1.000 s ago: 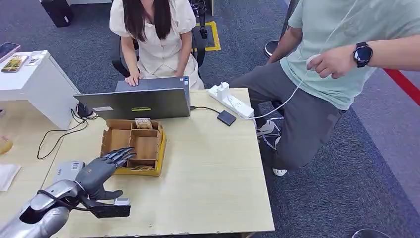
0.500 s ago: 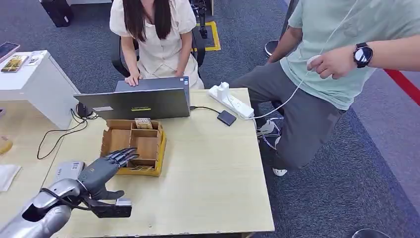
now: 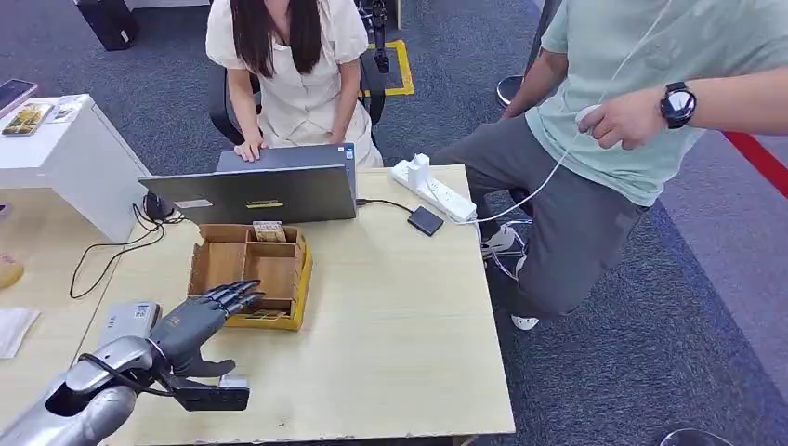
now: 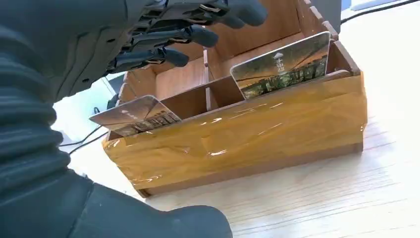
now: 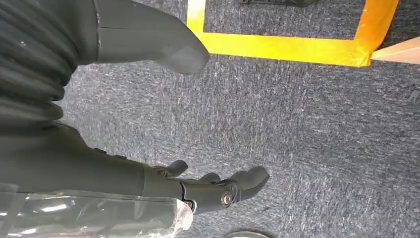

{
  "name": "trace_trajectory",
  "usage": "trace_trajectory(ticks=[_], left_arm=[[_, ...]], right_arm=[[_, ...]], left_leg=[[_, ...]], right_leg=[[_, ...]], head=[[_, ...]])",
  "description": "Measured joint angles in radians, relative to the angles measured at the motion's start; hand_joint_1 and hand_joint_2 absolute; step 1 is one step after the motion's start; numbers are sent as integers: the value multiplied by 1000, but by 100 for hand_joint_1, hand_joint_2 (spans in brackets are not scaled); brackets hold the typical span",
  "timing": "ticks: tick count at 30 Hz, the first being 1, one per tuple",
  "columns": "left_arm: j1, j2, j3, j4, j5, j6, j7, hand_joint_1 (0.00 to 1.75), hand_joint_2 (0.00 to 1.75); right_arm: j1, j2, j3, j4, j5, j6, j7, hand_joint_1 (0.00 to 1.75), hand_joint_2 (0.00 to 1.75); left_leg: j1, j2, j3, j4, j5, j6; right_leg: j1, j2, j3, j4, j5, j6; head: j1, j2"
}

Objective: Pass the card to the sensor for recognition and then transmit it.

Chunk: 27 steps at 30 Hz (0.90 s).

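Cards sit in the wooden box (image 3: 249,275) in front of the laptop (image 3: 251,193), and in the head view my left hand (image 3: 190,327) hovers at the box's near edge, fingers spread and reaching over the rim, holding nothing. One card (image 3: 269,231) stands in the box's far compartment by the laptop, another card (image 3: 267,315) lies along the box's near wall. The small black sensor (image 3: 426,220) lies on the table (image 3: 400,344) on the far side of the box from my hand, near the white power strip (image 3: 433,190).

From my left wrist, my fingers (image 4: 198,35) hang wide above the open compartments, touching neither card. A green-printed card (image 4: 281,64) leans upright against the box's front wall (image 4: 237,144); a second card (image 4: 134,115) tilts out at the box's other end. To do this well I judge I should lower over the upright card and pinch its top edge between thumb and a finger, lifting straight so it does not snag the taped wall.

From my right wrist, my right hand (image 5: 148,163) hangs over grey carpet (image 5: 317,124) with fingers loosely apart, empty
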Motion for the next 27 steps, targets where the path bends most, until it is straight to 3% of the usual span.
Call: trace_trajectory(ticks=[6,7,8,10,16,20,23,27], left_arm=[[-1,5,-8,0,9,-4,-3,0,175],[-1,5,-10,0,10,-4,-4,9,175],[-1,5,-12,0,10,-5,-5,113,175],[-1,7,-15,0,16,-8,-6,157,175],[-2,17,-16,0,32,-13,-9,154,175],[-4,19,-17,0,32,-13,-10,136,175],[-4,19,-18,0,32,-13,-10,145,175],[-4,19,-19,0,35,-13,-10,141,175]], right_arm=[[0,0,-3,0,7,0,0,0,175],[0,0,-3,0,7,0,0,0,175],[0,0,-4,0,7,0,0,0,175],[0,0,-5,0,10,0,0,0,175],[-1,0,-7,0,11,0,0,0,175],[-1,0,-10,0,12,0,0,0,175],[-2,0,-11,0,12,0,-1,0,175],[-3,0,-12,0,12,0,-8,0,175]], left_leg=[[0,0,0,0,0,0],[0,0,0,0,0,0],[0,0,0,0,0,0],[0,0,0,0,0,0],[0,0,0,0,0,0],[0,0,0,0,0,0],[0,0,0,0,0,0],[0,0,0,0,0,0]], right_leg=[[0,0,0,0,0,0],[0,0,0,0,0,0],[0,0,0,0,0,0],[0,0,0,0,0,0],[0,0,0,0,0,0],[0,0,0,0,0,0],[0,0,0,0,0,0],[0,0,0,0,0,0]], head=[[0,0],[0,0],[0,0],[0,0],[0,0],[0,0],[0,0],[0,0]])
